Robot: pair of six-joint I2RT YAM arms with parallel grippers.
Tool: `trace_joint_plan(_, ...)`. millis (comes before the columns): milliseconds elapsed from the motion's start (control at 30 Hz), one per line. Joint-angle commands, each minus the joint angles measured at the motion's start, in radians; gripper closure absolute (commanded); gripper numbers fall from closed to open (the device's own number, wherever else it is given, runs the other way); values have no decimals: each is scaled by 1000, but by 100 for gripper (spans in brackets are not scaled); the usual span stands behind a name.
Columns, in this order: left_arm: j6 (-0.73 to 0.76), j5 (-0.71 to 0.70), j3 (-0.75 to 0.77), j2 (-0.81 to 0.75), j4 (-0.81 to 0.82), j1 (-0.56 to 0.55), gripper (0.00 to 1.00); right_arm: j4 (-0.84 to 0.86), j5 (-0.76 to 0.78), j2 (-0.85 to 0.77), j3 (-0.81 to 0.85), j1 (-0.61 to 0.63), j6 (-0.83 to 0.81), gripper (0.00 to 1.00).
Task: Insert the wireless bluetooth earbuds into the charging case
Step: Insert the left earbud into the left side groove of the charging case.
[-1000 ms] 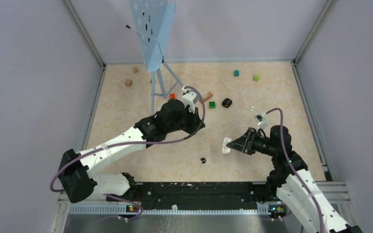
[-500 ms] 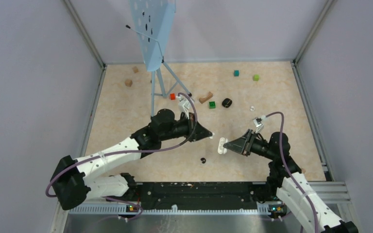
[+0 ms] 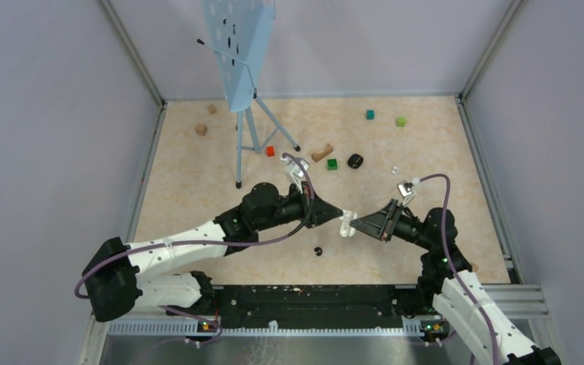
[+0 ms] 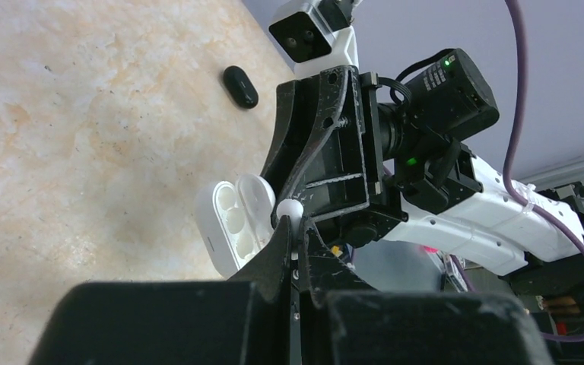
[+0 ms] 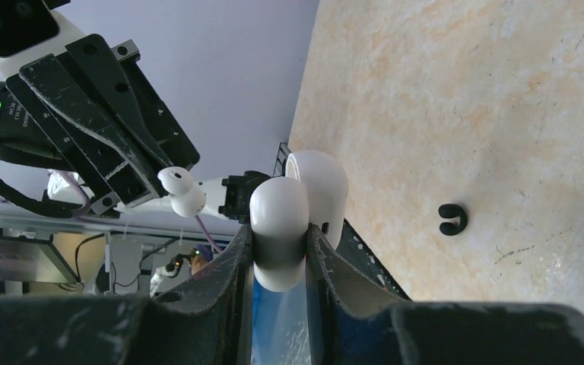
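Note:
My right gripper point(image 3: 356, 223) point(image 5: 280, 243) is shut on the white charging case point(image 3: 344, 225) point(image 5: 281, 220) and holds it above the table, lid open, cavities facing the left arm. In the left wrist view the case point(image 4: 232, 228) shows its hollow inside. My left gripper point(image 3: 334, 214) point(image 4: 295, 224) is shut on a white earbud point(image 4: 290, 209) point(image 5: 179, 186), pinched at the fingertips right beside the case's open face. A small black earbud point(image 3: 318, 251) point(image 5: 452, 219) lies on the table below the two grippers. A tiny white bud point(image 3: 394, 169) lies further back on the right.
A black oval case point(image 3: 355, 160) point(image 4: 240, 86) lies behind the grippers, near a green block point(image 3: 332, 163), a wooden piece point(image 3: 322, 153) and a red block point(image 3: 270, 150). A blue panel on a tripod point(image 3: 239, 144) stands at the back left. Teal point(image 3: 369, 115) and lime point(image 3: 401, 121) cubes sit far back.
My left arm has swung right and slightly back from near the tripod, bringing the white earbud up to the case. The right gripper has shifted the case slightly left.

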Motion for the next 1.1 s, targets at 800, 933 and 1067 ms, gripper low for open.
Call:
trace_joint_plan(800, -85, -104, 42, 97, 54, -19, 100, 28, 19, -24, 29, -8, 6, 100)
trace_joint_plan(933, -103, -90, 39, 120, 78, -20, 100, 32, 22, -25, 30, -8, 14, 100)
trace_joint_plan(1067, -102, -81, 39, 133, 79, -26, 100, 54, 20, -24, 23, -9, 31, 100)
